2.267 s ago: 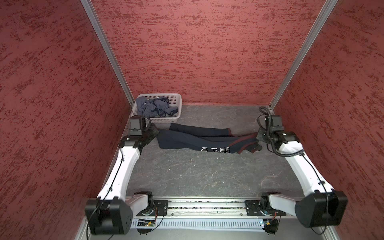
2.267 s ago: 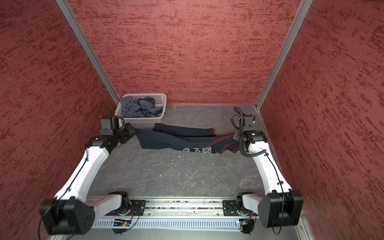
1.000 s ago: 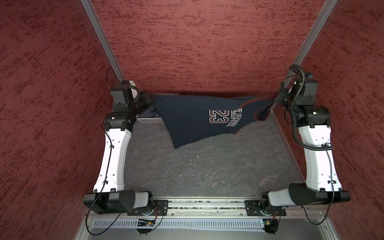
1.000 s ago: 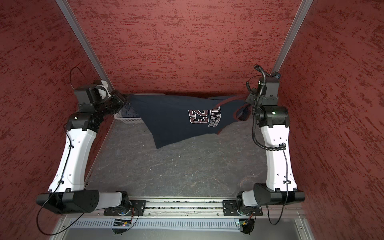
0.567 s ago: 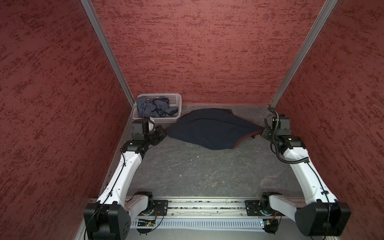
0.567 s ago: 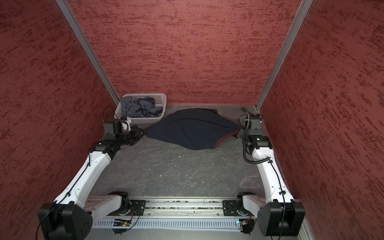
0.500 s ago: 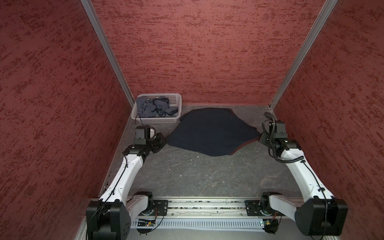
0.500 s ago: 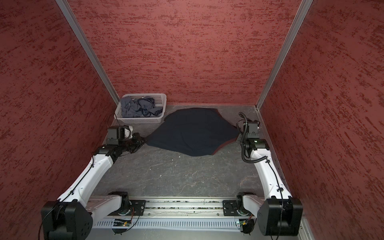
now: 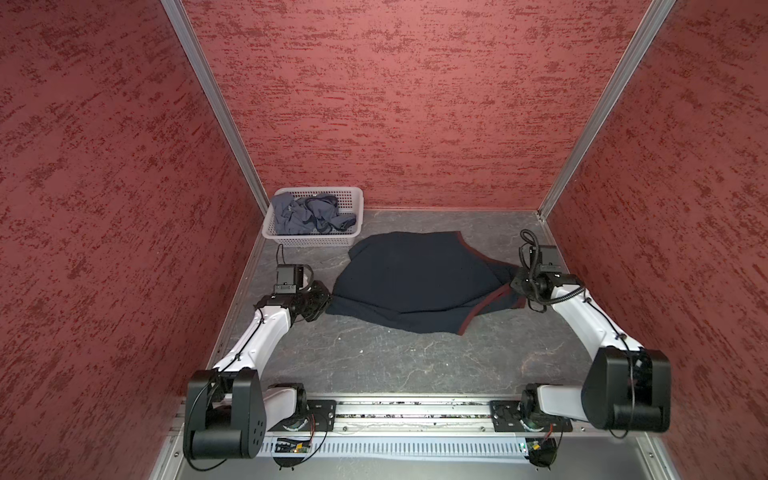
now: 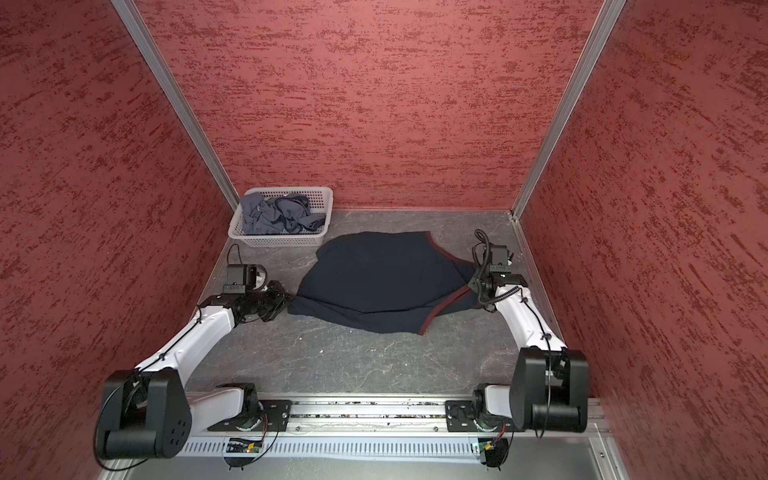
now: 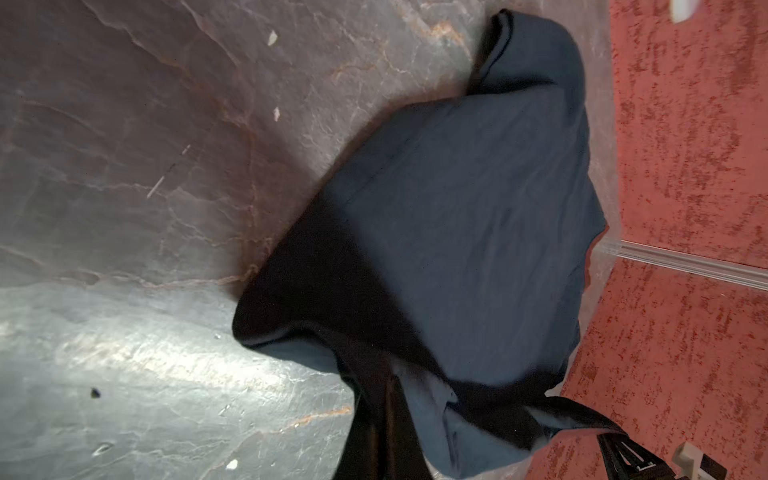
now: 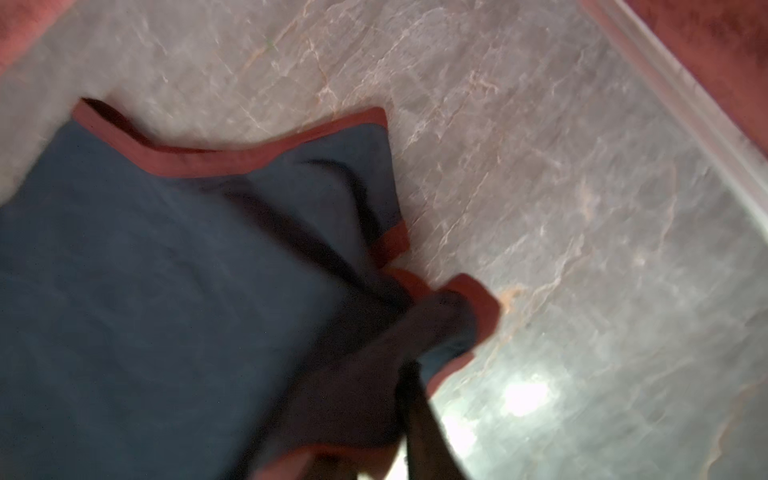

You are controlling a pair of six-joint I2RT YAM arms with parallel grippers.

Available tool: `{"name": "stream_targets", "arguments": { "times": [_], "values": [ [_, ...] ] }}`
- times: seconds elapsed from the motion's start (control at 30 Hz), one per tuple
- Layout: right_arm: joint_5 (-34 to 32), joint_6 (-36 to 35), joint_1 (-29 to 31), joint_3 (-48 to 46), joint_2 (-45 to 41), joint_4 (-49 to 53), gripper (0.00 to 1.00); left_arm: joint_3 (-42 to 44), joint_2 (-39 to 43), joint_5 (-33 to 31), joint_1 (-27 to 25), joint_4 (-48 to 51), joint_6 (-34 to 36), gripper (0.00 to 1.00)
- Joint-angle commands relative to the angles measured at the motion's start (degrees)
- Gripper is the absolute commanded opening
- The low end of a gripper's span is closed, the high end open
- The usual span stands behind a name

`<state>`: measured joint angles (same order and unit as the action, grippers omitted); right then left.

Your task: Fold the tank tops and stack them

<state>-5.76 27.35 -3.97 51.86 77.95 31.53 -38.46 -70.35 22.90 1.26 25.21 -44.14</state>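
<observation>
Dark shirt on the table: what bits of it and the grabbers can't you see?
- navy tank top: its underside lies on the table in every view, hiding any print.
- right gripper: blur and bunched cloth in the right wrist view hide whether it is open.
- grey tank top in the basket: crumpled and too small in both top views to read.

The right wrist view is smeared throughout — the navy top and its trim show only soft edges. Cloth there drapes over the right gripper, so whether its jaws stand apart or closed cannot be told. In both top views the wrist covers the right gripper's tips. The grey top lies crumpled in the basket — its lettering is too small to read.
</observation>
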Motion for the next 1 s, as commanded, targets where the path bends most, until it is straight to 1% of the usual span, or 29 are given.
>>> {"name": "stream_targets", "arguments": {
  "times": [0.0,0.07,0.1,0.2,0.27,0.33,0.43,0.53,0.63,0.73,0.83,0.97],
  "values": [
    [-2.4,-0.4,-0.3,2.8,1.6,-2.6,0.45,-2.5,-3.3,-1.1,-0.6,-1.8,0.9,0.01],
    [-3.6,-0.8,-0.3,4.1,2.4,-2.0,0.54,-3.5,-5.9,-0.9,-1.2,-2.0,1.4,0.01],
    [-4.4,-0.9,-0.3,5.0,2.6,-1.3,0.57,-3.7,-6.8,-0.5,-1.5,-2.4,1.5,0.01],
    [-6.0,-1.3,0.1,6.2,0.2,0.8,0.69,-4.5,-7.7,-1.3,-2.6,-2.7,1.4,0.01],
    [-6.2,-1.7,0.3,5.7,-2.5,2.3,0.72,-4.5,-7.2,-2.4,-2.9,-2.7,1.3,0.01],
    [-5.2,-1.5,0.5,4.2,-4.8,3.0,0.72,-4.3,-6.2,-3.8,-2.8,-2.5,1.2,0.01],
    [-0.2,-0.3,2.4,1.4,-7.4,4.1,0.67,-3.8,-4.6,-5.2,-2.9,-2.6,1.0,0.02],
    [0.8,2.7,9.7,-0.8,-9.7,5.8,0.67,-4.0,-4.2,-4.9,-3.0,-2.4,1.4,0.02],
    [5.7,7.1,14.6,-5.0,-12.5,5.3,0.66,-4.1,-3.4,-4.9,-3.6,-1.4,1.8,0.02],
    [7.2,11.6,20.4,-9.0,-14.4,4.8,0.65,-4.0,-1.5,-6.8,-4.2,0.9,2.1,0.02],
    [10.3,16.0,25.0,-13.6,-15.0,1.3,0.64,-3.9,-0.4,-8.6,-4.3,3.0,2.1,0.02],
    [17.3,20.5,28.1,-18.7,-13.8,-8.2,0.6,-2.9,-0.8,-8.2,-4.4,2.5,1.1,0.03]
  ]
}}
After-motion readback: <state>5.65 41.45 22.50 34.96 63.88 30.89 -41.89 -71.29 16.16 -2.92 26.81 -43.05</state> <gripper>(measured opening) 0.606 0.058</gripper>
